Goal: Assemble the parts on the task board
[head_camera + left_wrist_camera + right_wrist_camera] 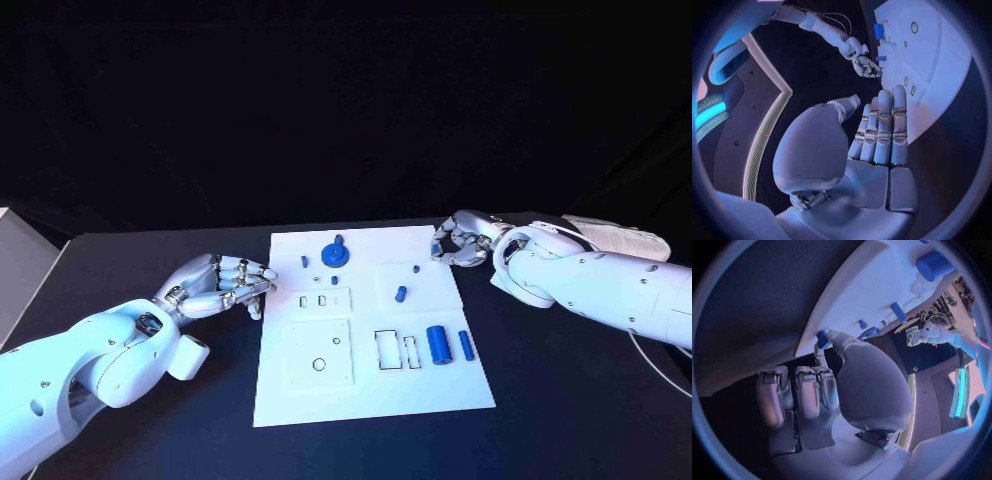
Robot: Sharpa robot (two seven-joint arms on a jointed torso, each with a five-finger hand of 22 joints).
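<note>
Here the white task board (372, 390) lies in the middle of the black tabletop (562, 400), with small blue parts (438, 344) on it. The left hand (221, 285) rests just beside the board, fingers together, holding nothing. The right hand (464, 240) sits at the board's far corner with fingers curled; whether it holds anything is hard to tell.

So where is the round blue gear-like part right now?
In the head view the round blue part sits at the far end of the task board, near the middle of that edge, between the left hand and the right hand, touching neither.
</note>
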